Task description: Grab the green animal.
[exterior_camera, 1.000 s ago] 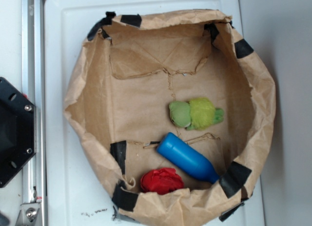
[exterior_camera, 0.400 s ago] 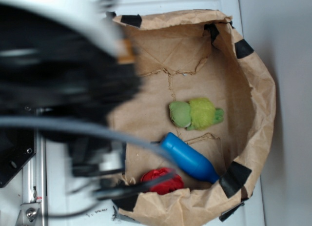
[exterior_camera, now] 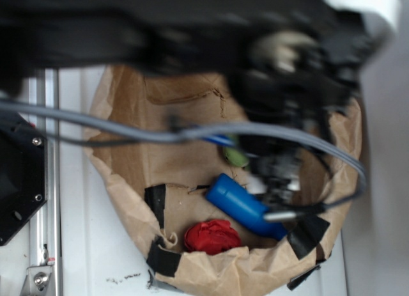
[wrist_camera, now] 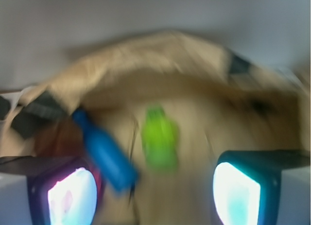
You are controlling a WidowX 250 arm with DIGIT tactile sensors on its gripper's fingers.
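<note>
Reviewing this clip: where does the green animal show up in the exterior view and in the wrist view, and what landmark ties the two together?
Exterior: the green animal is mostly hidden under the blurred arm; only a green sliver shows just above the blue bottle.
Wrist: it lies near centre, blurred, between the gripper fingers and apart from them.
Shared landmark: the blue bottle, directly beside it in both views.

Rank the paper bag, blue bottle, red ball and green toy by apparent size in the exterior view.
1. Paper bag, largest.
2. Blue bottle.
3. Red ball.
4. Green toy: looks smallest, but the arm hides most of it, so its rank is unsure.
</note>
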